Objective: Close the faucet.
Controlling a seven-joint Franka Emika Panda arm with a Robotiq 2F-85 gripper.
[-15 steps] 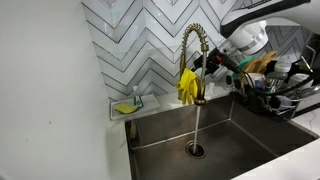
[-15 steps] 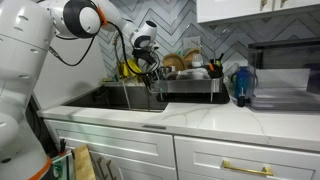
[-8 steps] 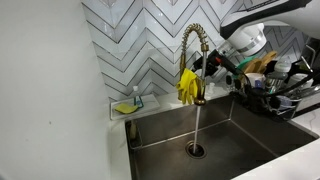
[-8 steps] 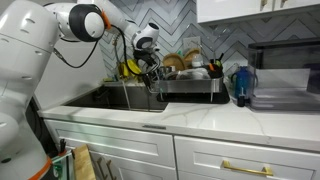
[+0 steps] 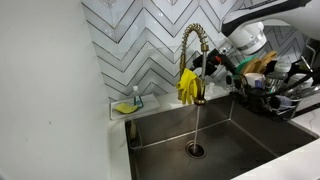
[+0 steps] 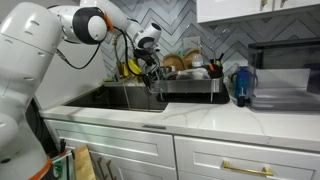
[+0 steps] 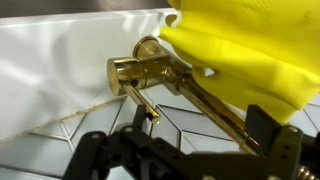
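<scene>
Brass faucet (image 5: 185, 52) still runs water (image 5: 196, 125) while the outstretched arm's end effector (image 7: 190, 147), spread open, barely shifts beside the lever (image 7: 143, 103).

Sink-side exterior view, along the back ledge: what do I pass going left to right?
Small tray → faucet → gripper → dish rack. The yellow gloves overlap the faucet, so they are left out of the order.
</scene>
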